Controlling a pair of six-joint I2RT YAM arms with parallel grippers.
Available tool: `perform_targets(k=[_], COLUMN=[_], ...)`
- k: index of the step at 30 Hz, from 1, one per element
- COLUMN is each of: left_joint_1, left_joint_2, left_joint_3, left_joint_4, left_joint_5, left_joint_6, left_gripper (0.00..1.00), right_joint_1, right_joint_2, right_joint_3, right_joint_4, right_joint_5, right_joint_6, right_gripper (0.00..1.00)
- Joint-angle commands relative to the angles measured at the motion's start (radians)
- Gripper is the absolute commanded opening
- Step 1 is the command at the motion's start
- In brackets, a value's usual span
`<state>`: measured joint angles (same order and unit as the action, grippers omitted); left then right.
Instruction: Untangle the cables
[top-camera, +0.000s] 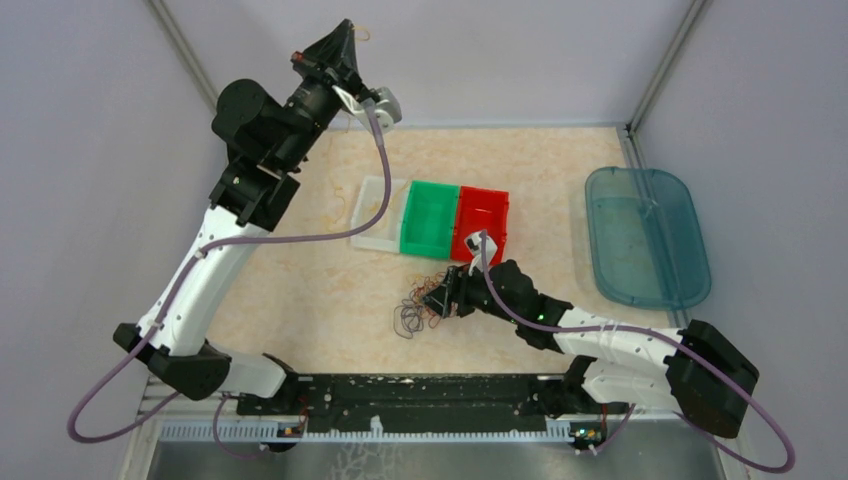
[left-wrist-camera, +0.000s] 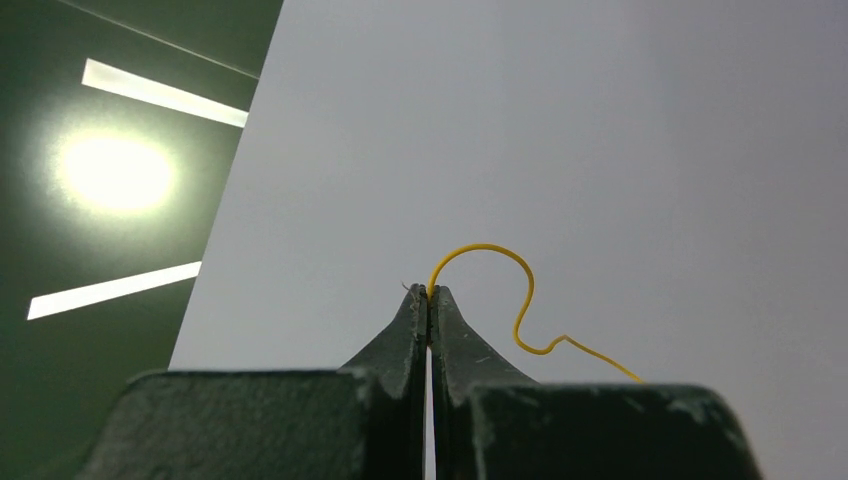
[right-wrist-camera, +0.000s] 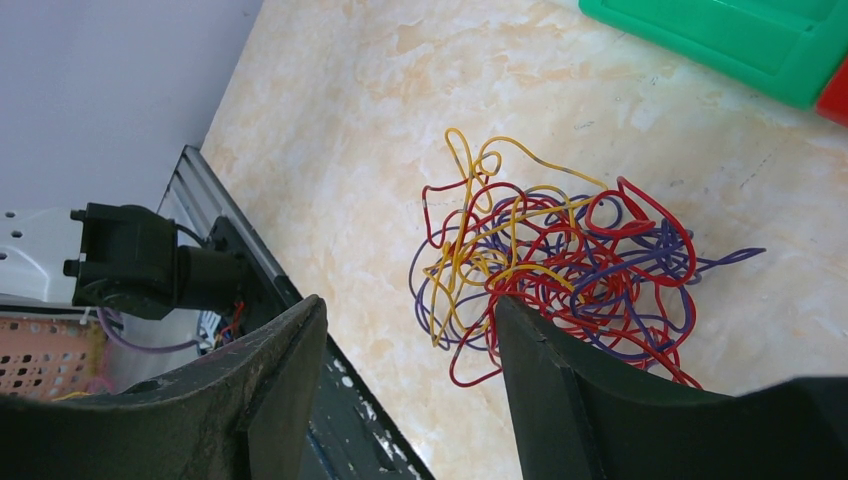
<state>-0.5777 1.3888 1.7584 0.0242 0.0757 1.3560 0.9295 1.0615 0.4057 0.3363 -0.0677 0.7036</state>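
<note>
Black mounting rail (top-camera: 420, 395) is sitting nearest, at the bottom of the top view, with the marbled tabletop (top-camera: 300, 290) stretching beyond it. Teal tray (top-camera: 645, 235) is lying at the far right. Clear bin (top-camera: 375, 215), green bin (top-camera: 430, 220) and red bin (top-camera: 482, 225) are sitting side by side mid-table.

Left gripper (top-camera: 345, 40) is hanging high near the back wall, its fingers pressed together and pinching one yellow cable (left-wrist-camera: 495, 250), which is curling off to the right. That strand is not running back down to the pile.

Right gripper (top-camera: 440, 298) is hovering low, its fingers spread and gripping nothing. Cables (right-wrist-camera: 550, 260) are lying as a red, yellow and purple knot on the tabletop, just in front of the green and red bins; one finger is overlapping the knot's edge in the wrist view.

Step, as I judge it: carrying a single freed yellow strand towards the clear bin while the other arm is standing by the pile. Next move probably calls for the left gripper laying the freed strand in the clear bin.
</note>
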Motion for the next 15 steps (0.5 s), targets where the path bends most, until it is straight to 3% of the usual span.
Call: perform_targets(k=[1,10,15], left_joint_1=[0.032,0.098,0.107], left_joint_2=[0.034,0.078,0.075], left_joint_3=[0.062,0.092,0.033], left_joint_4=[0.096,0.137,0.162], left_joint_5=[0.03,0.065,0.085], left_joint_6=[-0.031,-0.06,-0.071], left_gripper=[0.0,0.0,0.0], right_joint_1=[0.008,0.009,0.008], right_joint_2=[-0.002,0.005,0.002], right_joint_3=[0.005,0.004,0.002], right_joint_4=[0.069,0.084,0.086], right_joint_5=[-0.011,-0.011,-0.009], right_joint_6=[0.011,0.019,0.02], right_gripper=[0.63,0.63,0.63])
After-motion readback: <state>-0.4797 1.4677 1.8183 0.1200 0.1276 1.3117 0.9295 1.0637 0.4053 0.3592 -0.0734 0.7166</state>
